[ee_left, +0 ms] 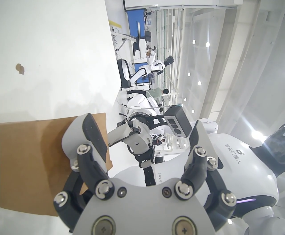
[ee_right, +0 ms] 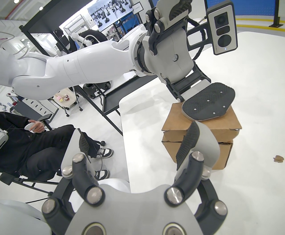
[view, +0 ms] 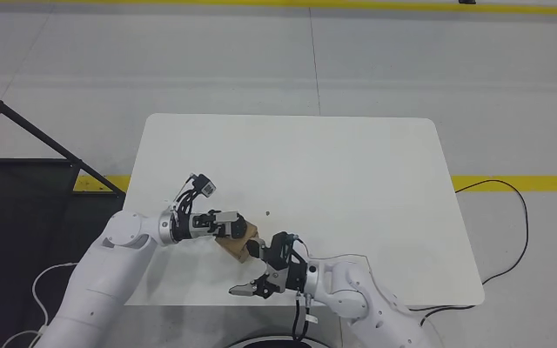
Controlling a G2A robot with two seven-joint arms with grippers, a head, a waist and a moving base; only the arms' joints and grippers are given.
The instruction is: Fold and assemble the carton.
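Carton (ee_right: 173, 120): small brown cardboard box, flaps folded shut; a seam runs across its near face; it stands upright on the table (view: 348, 157), near the front edge, toward the robot's left

Left gripper (ee_left: 143, 124): released, fingers spread wide; it comes at the carton from the robot's left side, above it

Left gripper, lower finger (ee_right: 209, 102): its ribbed black pad faces up, its back is toward the carton's top face, near the edge of the lid; touching

Left gripper, upper finger (ee_right: 178, 9): raised well clear of the carton, in the air; nothing is between the two fingers

Right gripper (ee_right: 138, 138): released, jaws wide apart; it sits at the carton's front side, between the carton and the table's front edge; nothing held

Right gripper, one finger (ee_right: 193, 142): in front of the carton's near face, close to the seam; from the left wrist view its tip is at the carton's edge; touching or just beside, I cannot tell which

Right gripper, other finger (ee_right: 82, 142): well apart from the carton, in the air just inside the table's front edge

Arms, top view: the two meet at the carton from opposite sides, the left one from the left, the right one from the right

Scrap (ee_right: 278, 158): a small brown crumb of cardboard; it lies loose on the table near the carton, toward the table's middle; apart from both grippers
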